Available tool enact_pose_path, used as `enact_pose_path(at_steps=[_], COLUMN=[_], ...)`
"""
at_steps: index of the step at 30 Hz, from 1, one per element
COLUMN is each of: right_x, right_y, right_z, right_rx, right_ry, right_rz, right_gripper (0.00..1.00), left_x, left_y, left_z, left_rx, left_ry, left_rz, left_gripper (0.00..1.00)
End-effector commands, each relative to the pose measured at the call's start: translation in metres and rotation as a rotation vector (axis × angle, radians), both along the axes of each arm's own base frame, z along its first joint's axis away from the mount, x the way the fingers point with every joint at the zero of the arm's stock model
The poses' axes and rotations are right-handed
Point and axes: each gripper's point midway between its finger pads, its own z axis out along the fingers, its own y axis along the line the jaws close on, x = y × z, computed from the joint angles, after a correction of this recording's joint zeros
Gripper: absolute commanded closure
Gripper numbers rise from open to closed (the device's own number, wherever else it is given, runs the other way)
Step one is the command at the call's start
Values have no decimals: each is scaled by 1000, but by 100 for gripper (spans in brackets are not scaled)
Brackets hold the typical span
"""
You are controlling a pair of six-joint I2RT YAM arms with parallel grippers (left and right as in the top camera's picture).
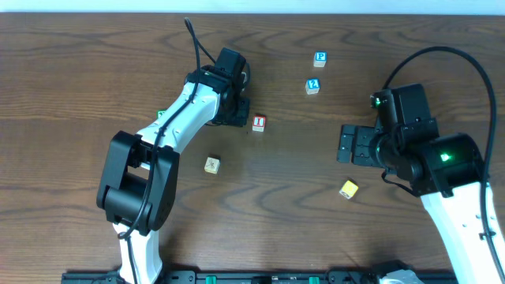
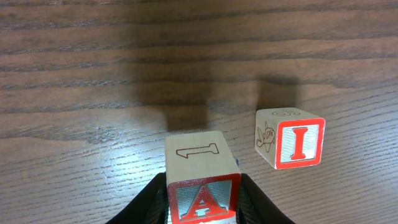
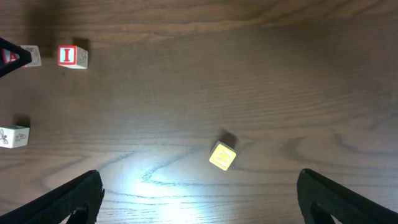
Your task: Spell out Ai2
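One A block (image 2: pixel 199 157), maybe raised, pinched in left gripper (image 2: pixel 203 202); right gripper (image 1: pixel 345 143) spread.

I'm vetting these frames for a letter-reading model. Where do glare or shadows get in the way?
Right wrist view: a bright glare patch on the table near the bottom, clear of the yellow block. Left wrist view: the A block in the left hand and the I block throw shadows away from the camera; both letters read sharp. Overhead view: even light, no glare.
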Motion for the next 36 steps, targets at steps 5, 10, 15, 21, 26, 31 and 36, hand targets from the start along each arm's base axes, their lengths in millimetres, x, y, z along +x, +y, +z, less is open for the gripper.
enact_pose_path(at_steps=[5, 10, 15, 21, 26, 31, 36], right_x=[-2, -2, -2, -1, -1, -1, -2], right_y=[2, 2, 2, 1, 1, 1, 1], right_z=[3, 3, 3, 3, 3, 3, 3], right_rx=[8, 8, 8, 4, 4, 4, 4], right_ry=[-11, -14, -14, -15, -15, -15, -15], right_rz=[-6, -6, -7, -8, -8, -8, -8], right_gripper=[1, 1, 1, 1, 1, 1, 1], left_x=[2, 3, 5, 10, 15, 21, 21], left_y=[3, 2, 1, 0, -1, 0, 7], left_z=[-19, -27, -27, -20, -1, 28, 49], left_rx=[16, 16, 12, 5, 6, 31, 76], left_ry=[32, 39, 29, 11, 5, -6, -5], left_rz=[12, 19, 19, 21, 10, -10, -25], left_gripper=[68, 67, 55, 54, 53, 54, 55])
